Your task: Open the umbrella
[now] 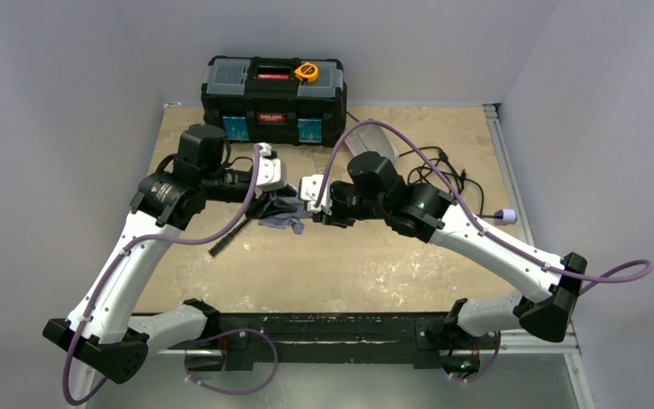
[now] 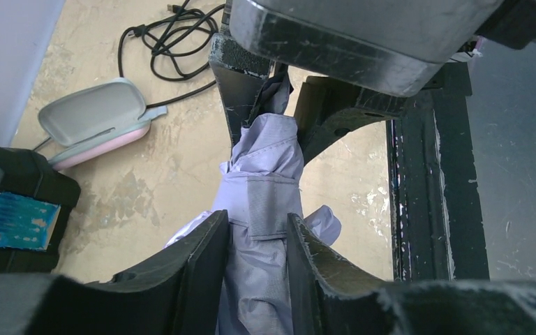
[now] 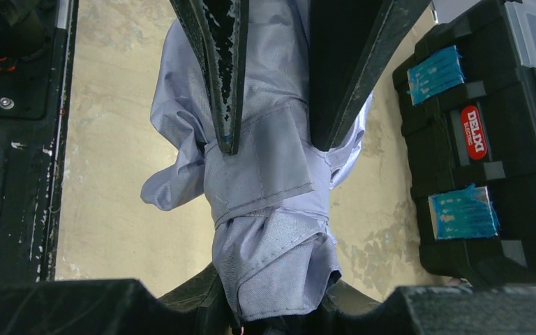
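From above: one folded umbrella (image 1: 283, 220) at mid-surface (image 1: 349, 268), caught between left arm (image 1: 128, 256) and right arm (image 1: 494, 243). One black toolbox (image 1: 273, 94) behind, one yellow tape measure (image 1: 306, 71) on its lid.

Left wrist: two left fingers (image 2: 192, 269) closing on the lavender bundle at its strap. One pale clamshell case (image 2: 94, 118) and one black cable (image 2: 174, 42) beyond.

Right wrist: two right fingers (image 3: 188, 303) closed on the bundle's end, toolbox alongside.

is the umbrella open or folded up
Folded: the umbrella is a bunched bundle with its strap wrapped round it, gripped by the right claw, with the left claw closing on it.
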